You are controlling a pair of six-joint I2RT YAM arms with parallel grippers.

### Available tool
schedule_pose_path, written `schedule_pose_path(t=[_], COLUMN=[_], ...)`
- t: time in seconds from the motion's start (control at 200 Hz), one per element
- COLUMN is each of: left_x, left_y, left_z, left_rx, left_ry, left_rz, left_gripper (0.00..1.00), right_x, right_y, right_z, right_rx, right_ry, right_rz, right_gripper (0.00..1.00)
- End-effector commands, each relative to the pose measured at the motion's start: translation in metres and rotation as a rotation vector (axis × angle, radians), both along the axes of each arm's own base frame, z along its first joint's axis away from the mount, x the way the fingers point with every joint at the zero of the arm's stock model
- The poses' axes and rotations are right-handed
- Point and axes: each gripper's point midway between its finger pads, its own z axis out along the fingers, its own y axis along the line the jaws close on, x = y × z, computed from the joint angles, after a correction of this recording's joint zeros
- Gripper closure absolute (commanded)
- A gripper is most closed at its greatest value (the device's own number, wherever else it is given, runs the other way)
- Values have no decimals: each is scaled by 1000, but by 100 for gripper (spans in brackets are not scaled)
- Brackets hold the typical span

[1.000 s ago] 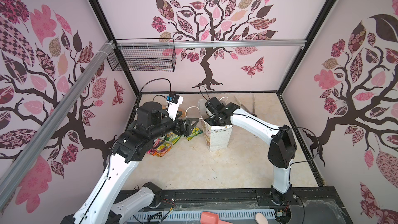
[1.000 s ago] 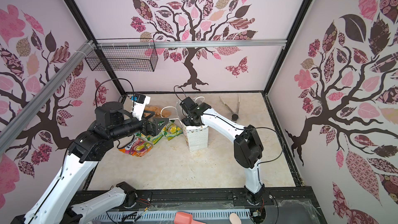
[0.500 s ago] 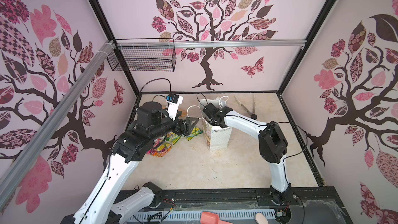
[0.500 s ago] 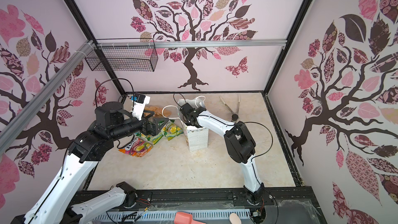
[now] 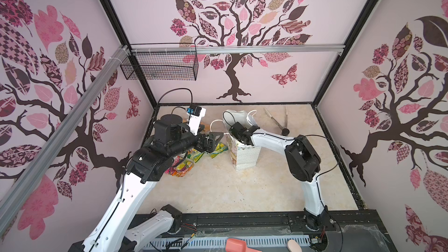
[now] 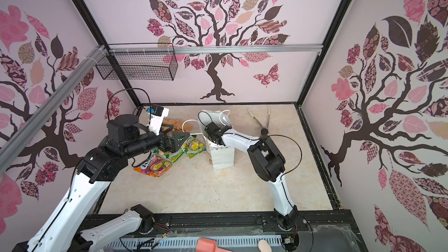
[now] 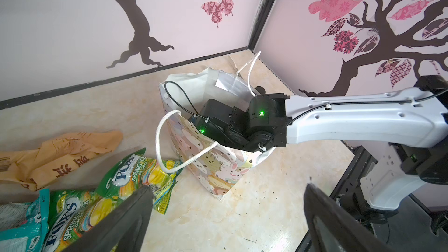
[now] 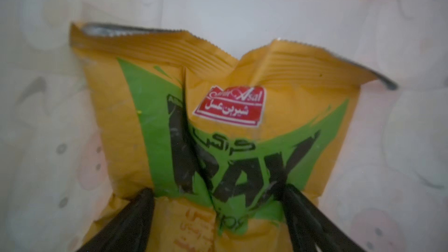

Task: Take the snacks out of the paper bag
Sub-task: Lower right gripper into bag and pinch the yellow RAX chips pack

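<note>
Right pincer (image 8: 218,192) deep in paper bag (image 5: 244,158), straddling orange-green packet (image 8: 157,117); clamped or not, can't tell. Left pincer (image 5: 212,141) spread, empty, parked over snacks (image 5: 180,167), likely keeping clear.

One paper bag (image 5: 244,158), two green-and-yellow packets (image 7: 135,178), one yellow-orange packet (image 8: 218,129), one tan-orange packet (image 7: 60,156), one teal packet (image 7: 26,229), one multicoloured packet (image 6: 155,166).

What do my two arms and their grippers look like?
The left arm and right arm have white shells, black joints and thin black cables. Two green lights glow on the right wrist. The left gripper and right gripper each have two black tapered fingers.
</note>
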Motion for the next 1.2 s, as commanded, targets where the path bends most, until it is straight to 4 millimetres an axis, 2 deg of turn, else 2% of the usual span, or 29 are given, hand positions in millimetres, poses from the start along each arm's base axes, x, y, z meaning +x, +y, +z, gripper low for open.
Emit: schedule_pose_path(t=[0.0,0.205,0.32,0.555,0.695,0.775,0.865,1.195], left_x=[1,2,3,4,4,3,4,6], left_y=[0,0,0,0,1,1,2,2], left_z=[12,8,7,6,7,6,6,3], left_rx=[-13,-5,-4,-3,-3,-2,-2,0], left_ry=[-43,-36,-32,-33,-34,-35,-33,-26], left_rz=[1,4,6,9,14,16,21,30], left_gripper=[1,2,1,1,1,1,1,1], right_x=[-22,-26,-23,-11,-4,-1,2,9], right_y=[-12,-16,-15,-10,-5,-2,0,3], right_z=[-45,-51,-47,-13,10,22,35,78], right_rx=[-51,-47,-36,6,38,55,71,118], right_ry=[122,139,134,62,20,2,-18,-92], right_rz=[-10,-17,-22,-28,-26,-24,-23,-27], right_gripper=[20,35,47,69,89,97,100,100])
